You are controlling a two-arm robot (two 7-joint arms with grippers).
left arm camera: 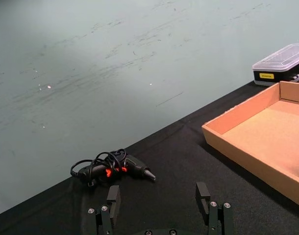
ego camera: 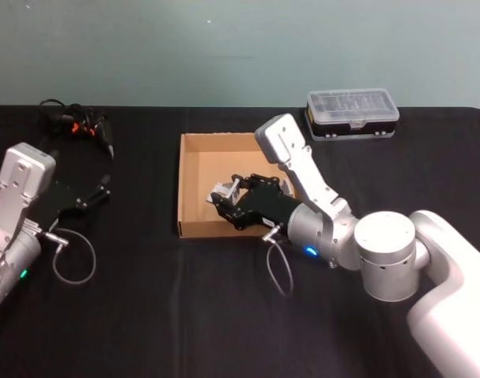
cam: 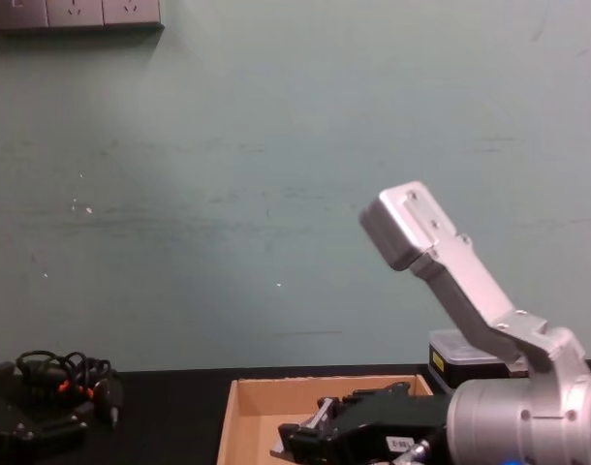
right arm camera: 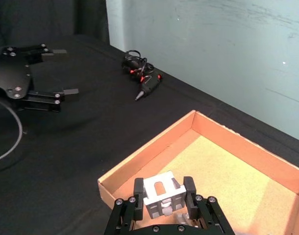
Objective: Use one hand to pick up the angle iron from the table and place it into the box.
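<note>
The angle iron (ego camera: 223,189), a small silver-grey bracket, sits between the black fingers of my right gripper (ego camera: 221,198), which is shut on it. That hand reaches in over the right wall of the tan cardboard box (ego camera: 179,181) and holds the piece above the near part of the box's floor. In the right wrist view the angle iron (right arm camera: 161,193) is clamped by the right gripper (right arm camera: 163,197) inside the box (right arm camera: 228,147). In the chest view the angle iron (cam: 320,418) shows inside the box. My left gripper (ego camera: 98,191) is open and idle over the black table (ego camera: 185,315), left of the box.
A clear-lidded black plastic case (ego camera: 352,113) stands behind the box to the right. A black tool with a coiled cord and orange marks (ego camera: 79,122) lies at the far left. Grey cable loops (ego camera: 73,256) hang by each wrist.
</note>
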